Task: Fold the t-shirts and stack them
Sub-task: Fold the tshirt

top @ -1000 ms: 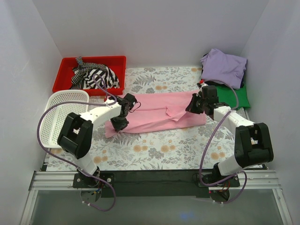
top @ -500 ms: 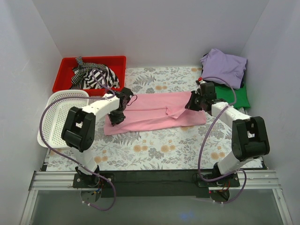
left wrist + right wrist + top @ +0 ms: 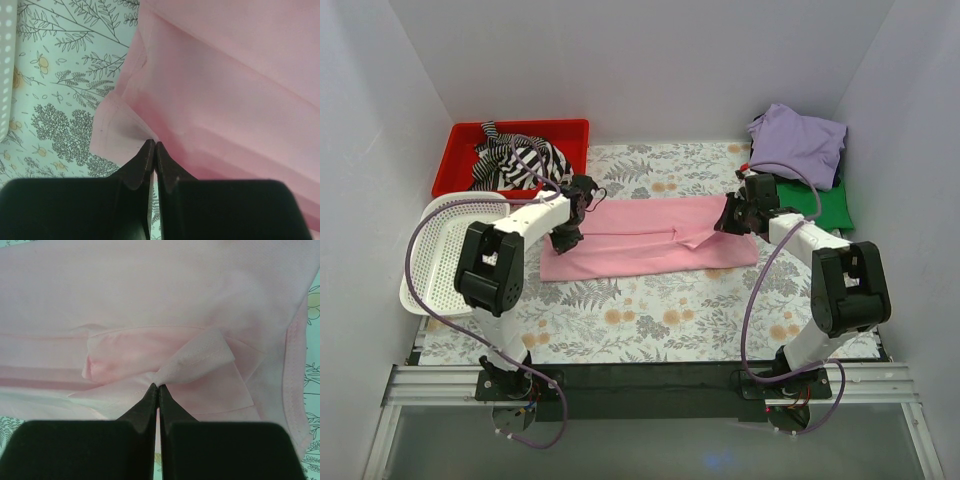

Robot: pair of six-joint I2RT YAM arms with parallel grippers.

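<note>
Pink t-shirt (image 3: 650,238) is laid out as a long flat band on the floral table (image 3: 650,310), stretched between both grippers. Left gripper (image 3: 153,146) is clamped shut on a hem corner. Right gripper (image 3: 158,388) is pinched shut on a bunched hem fold, with cloth fanning out just ahead of its tips. Lavender t-shirt (image 3: 798,142) is piled on green t-shirt (image 3: 823,207) just beyond the right gripper. Red bin (image 3: 510,131) and white basket (image 3: 442,255) are seen beside the left one.
</note>
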